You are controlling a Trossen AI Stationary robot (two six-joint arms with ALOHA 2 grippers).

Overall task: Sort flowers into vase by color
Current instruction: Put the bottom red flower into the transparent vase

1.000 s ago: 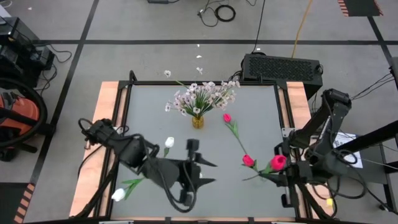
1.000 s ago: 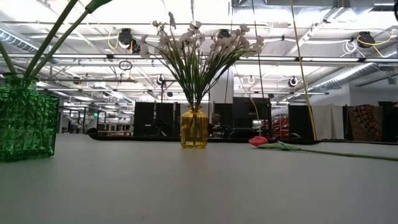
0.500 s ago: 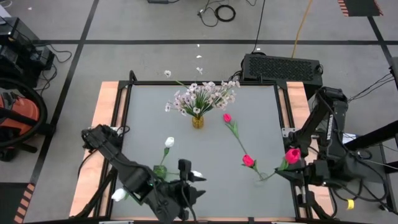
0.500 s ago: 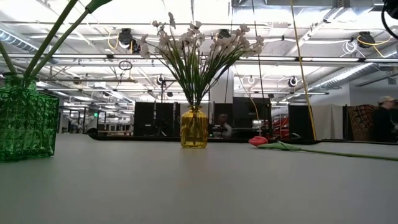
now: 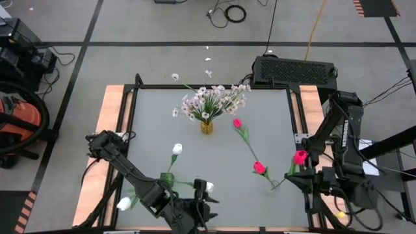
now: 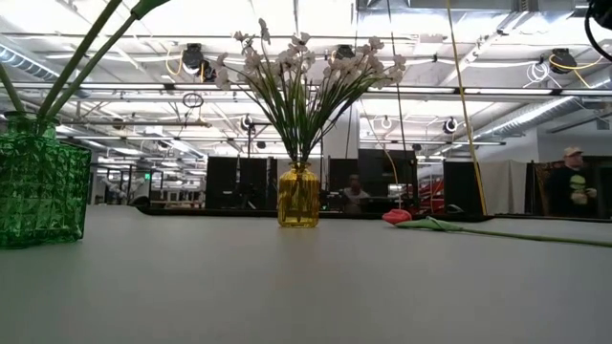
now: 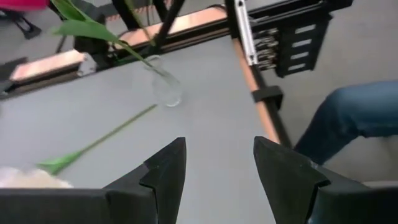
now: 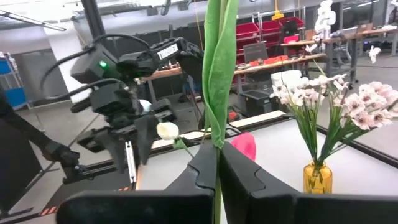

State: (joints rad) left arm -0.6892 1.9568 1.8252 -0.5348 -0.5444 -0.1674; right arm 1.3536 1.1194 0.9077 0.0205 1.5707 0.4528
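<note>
Grey table (image 5: 214, 156): right gripper (image 8: 217, 163) clamps a pink tulip's stem (image 8: 219, 68), left gripper (image 7: 217, 163) gapes empty

Overhead looks straight down; low camera level; both share yellow vase (image 5: 207, 127).

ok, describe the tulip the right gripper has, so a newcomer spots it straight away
Start at the yellow vase of pale blossoms at the table's far side, then go to the right edge. There the right gripper is shut on a green stem, holding a pink-red tulip aloft; of the other two pink-red tulips, one lies flat and one stands in a clear glass vase.
</note>
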